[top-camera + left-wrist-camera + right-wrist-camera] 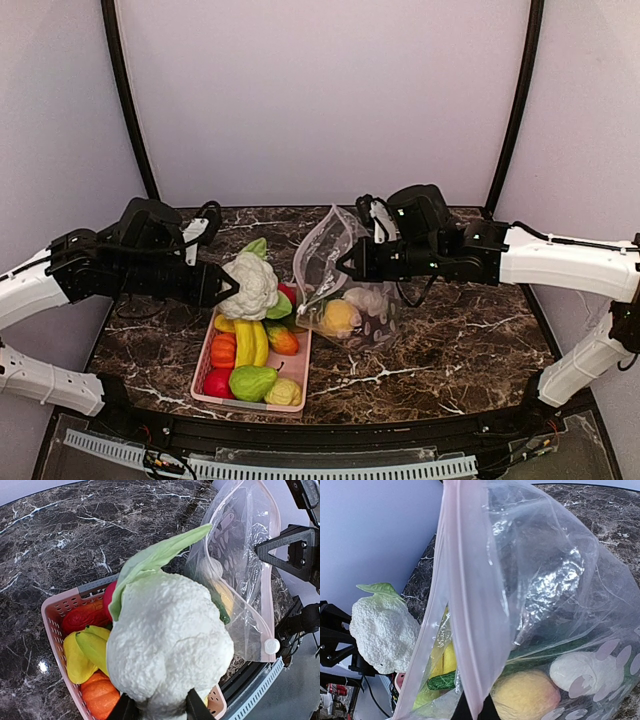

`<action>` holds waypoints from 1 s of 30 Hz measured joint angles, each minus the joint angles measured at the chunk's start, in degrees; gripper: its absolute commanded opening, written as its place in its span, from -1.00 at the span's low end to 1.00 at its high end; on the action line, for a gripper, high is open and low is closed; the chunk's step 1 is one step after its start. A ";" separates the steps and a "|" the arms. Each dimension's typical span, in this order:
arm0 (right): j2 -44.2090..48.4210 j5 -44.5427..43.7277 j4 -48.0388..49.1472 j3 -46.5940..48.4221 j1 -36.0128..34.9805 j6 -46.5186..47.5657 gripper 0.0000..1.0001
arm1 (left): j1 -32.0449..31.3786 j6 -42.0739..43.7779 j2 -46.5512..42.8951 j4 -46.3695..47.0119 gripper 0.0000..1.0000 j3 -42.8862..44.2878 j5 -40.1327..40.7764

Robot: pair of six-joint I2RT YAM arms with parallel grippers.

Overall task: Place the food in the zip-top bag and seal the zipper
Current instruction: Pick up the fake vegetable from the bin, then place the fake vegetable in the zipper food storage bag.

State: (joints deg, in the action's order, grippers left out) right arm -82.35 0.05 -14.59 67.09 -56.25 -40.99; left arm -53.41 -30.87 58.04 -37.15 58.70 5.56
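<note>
My left gripper (232,287) (156,709) is shut on a white cauliflower (250,285) (167,640) (382,630) with a green leaf, held above the far end of the pink basket (203,368) (50,620). Just to its right hangs the clear dotted zip-top bag (335,250) (240,555) (545,580), mouth open toward the cauliflower. My right gripper (345,265) (472,711) is shut on the bag's pink zipper (465,580) (272,580) edge and holds it up. Inside the bag lie a yellow-orange ball (340,317) (522,695), a white piece (580,672) and a green cucumber (442,681).
The basket holds more food: a yellow banana (250,342) (80,655), an orange pumpkin (223,350) (100,697), a green fruit (252,382) and a red fruit (217,383). It sits on the dark marble table (450,350) near the front edge.
</note>
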 measured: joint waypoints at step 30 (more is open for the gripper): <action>-1.84 3.34 -3.52 3.89 -1.38 2.84 -1.00 | 0.92 5.42 17.35 15.02 -0.76 17.84 -12.37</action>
State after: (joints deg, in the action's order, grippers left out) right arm -84.18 3.40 -18.11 70.98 -57.63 -38.15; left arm -52.49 -25.45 75.40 -22.13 76.53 -6.81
